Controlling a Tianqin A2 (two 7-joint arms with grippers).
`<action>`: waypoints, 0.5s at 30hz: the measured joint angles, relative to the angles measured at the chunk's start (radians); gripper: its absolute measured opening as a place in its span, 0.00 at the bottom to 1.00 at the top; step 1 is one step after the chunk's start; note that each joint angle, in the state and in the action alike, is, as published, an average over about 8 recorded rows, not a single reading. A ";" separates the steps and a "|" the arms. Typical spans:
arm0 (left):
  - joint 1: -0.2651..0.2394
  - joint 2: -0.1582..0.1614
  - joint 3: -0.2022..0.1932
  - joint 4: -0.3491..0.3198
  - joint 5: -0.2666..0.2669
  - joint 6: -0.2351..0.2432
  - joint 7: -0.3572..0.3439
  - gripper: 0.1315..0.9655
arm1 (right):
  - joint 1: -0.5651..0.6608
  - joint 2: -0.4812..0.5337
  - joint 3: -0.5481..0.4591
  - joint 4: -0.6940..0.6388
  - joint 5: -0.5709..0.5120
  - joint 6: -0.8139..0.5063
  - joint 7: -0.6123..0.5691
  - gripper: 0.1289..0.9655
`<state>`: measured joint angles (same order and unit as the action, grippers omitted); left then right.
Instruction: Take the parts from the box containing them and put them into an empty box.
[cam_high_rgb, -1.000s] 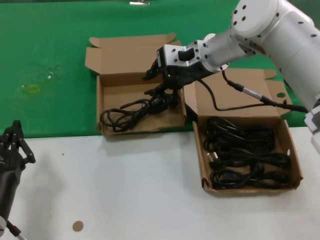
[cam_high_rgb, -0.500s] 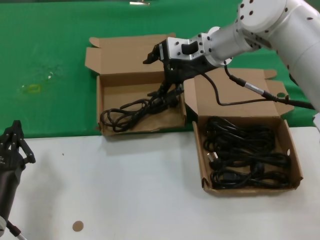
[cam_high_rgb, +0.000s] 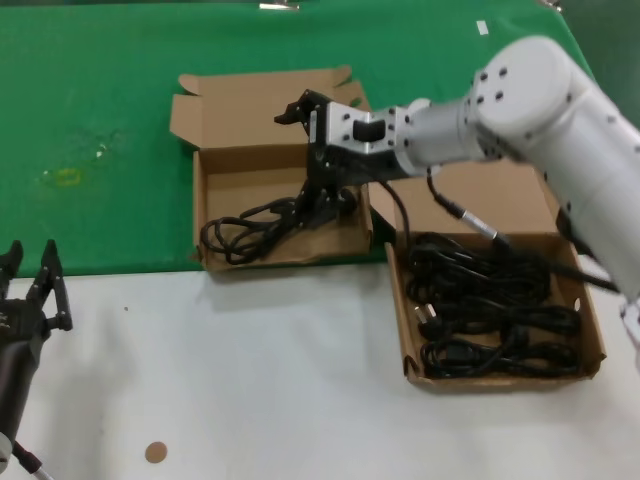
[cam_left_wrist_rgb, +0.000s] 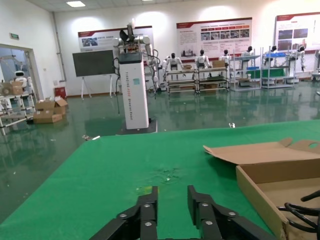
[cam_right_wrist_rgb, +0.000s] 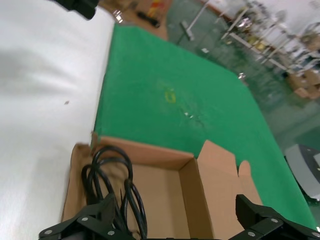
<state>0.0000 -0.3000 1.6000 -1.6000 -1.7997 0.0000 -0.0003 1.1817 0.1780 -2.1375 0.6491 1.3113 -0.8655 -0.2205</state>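
The left cardboard box (cam_high_rgb: 200, 205) lies on the green mat with its lid open and holds one looped black power cord (cam_high_rgb: 250, 225). My right gripper (cam_high_rgb: 302, 158) hangs over that box's right part with its jaws wide apart and nothing between them. One finger is close by the cord's plug end. In the right wrist view the right gripper (cam_right_wrist_rgb: 175, 204) spans the box wall (cam_right_wrist_rgb: 186, 192), with the cord (cam_right_wrist_rgb: 112, 170) beside one finger. The right box (cam_high_rgb: 398, 300) holds several black cords (cam_high_rgb: 490, 300). My left gripper (cam_high_rgb: 30, 265) is open and idle at the table's front left.
The boxes stand side by side, the left one on green mat (cam_high_rgb: 100, 100), the right one reaching onto the white table (cam_high_rgb: 250, 380). A small brown disc (cam_high_rgb: 155, 452) lies near the front edge. The left wrist view shows the left gripper (cam_left_wrist_rgb: 171, 196) and the left box (cam_left_wrist_rgb: 260, 192).
My right gripper has stayed over the left box and its jaws have spread wider. The cord stays lying in the box. My left gripper has opened slightly.
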 joint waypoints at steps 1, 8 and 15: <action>0.000 0.000 0.000 0.000 0.000 0.000 0.000 0.11 | -0.017 0.002 0.008 0.014 0.007 0.013 0.003 0.76; 0.000 0.000 0.000 0.000 0.000 0.000 0.000 0.24 | -0.144 0.015 0.066 0.116 0.059 0.105 0.027 0.91; 0.000 0.000 0.000 0.000 0.000 0.000 0.000 0.40 | -0.269 0.028 0.123 0.217 0.111 0.197 0.050 0.97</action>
<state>0.0000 -0.3000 1.6000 -1.6000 -1.7998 0.0000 0.0000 0.9125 0.2058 -2.0150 0.8658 1.4226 -0.6683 -0.1703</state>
